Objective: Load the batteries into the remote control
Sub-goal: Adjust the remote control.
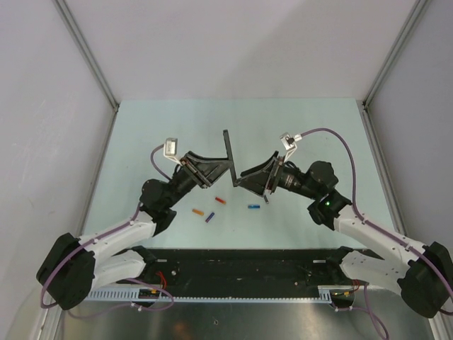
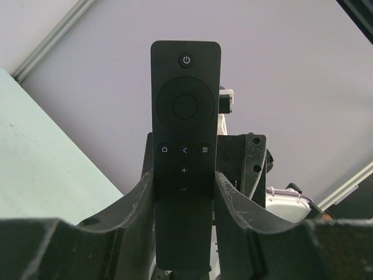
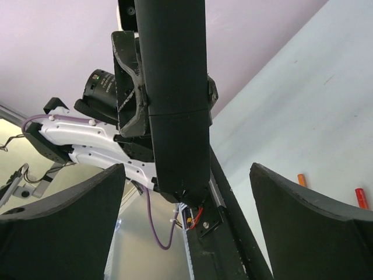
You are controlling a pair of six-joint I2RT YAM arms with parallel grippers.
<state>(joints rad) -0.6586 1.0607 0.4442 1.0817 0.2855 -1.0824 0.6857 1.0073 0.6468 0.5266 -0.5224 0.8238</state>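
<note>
Hidden: the lower end of the remote control [image 2: 185,116] sinks into shadow between the fingers of the left gripper [image 2: 185,186], and the right wrist view cuts off its top. From above it is only a thin dark bar seen edge-on, so its tilt is hard to judge.

Axis: it runs far to near in the top view. The power-button end points out past the left fingertips. The button face is turned to the left wrist camera and the plain back, with a seam, to the right.

Position: the left gripper is clamped on the remote's lower half, above the tabletop [image 1: 297,127]. The right gripper [image 3: 186,169] is spread wide; the remote's end shows between its fingers with gaps on both sides.

The red battery [image 1: 220,200], blue battery [image 1: 253,207], orange battery [image 1: 198,211] and purple battery [image 1: 209,217] lie loose just nearer.
</note>
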